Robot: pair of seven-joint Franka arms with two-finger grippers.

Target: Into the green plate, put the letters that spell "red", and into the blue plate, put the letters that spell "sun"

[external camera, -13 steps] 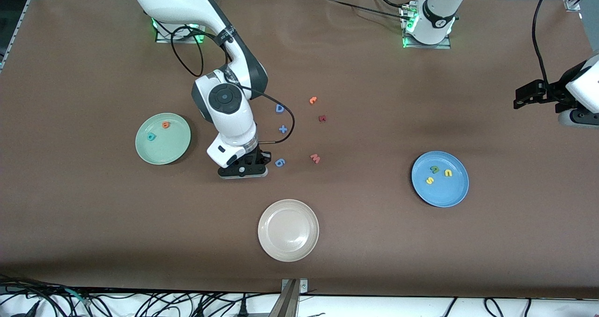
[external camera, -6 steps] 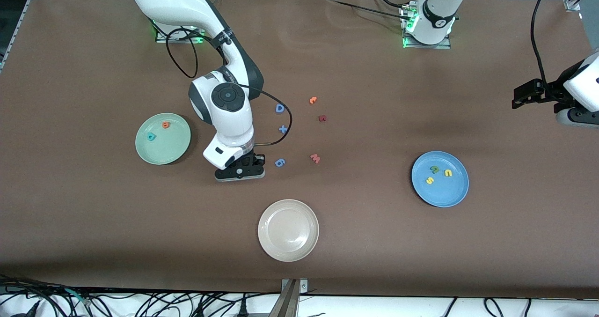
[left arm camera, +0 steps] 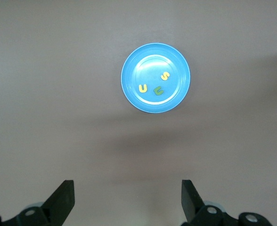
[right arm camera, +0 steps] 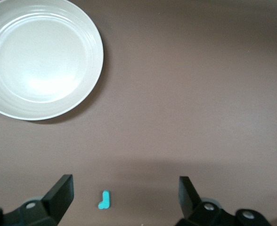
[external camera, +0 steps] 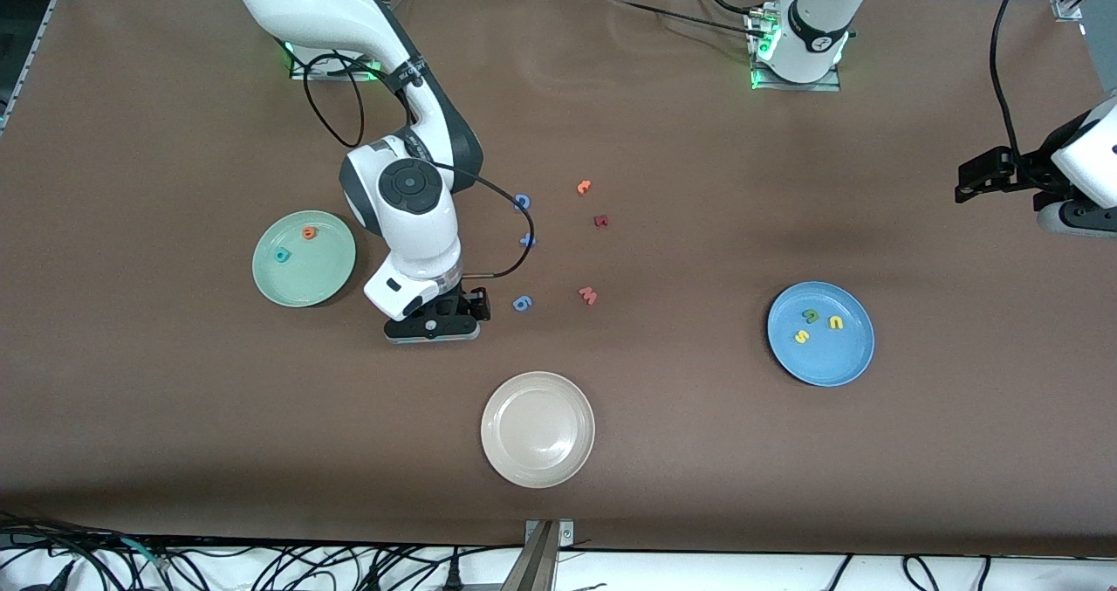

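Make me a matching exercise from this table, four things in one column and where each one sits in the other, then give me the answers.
Column one:
1. orange "e"
2. yellow "s"
3. teal "r"
4. pink letter

Column two:
A. in the blue plate
B. on the bare table between the open fingers of the right end effector
C. in the green plate
D. on the bare table, near the blue "6"

Pairs: 1-C, 2-A, 3-B, 4-D
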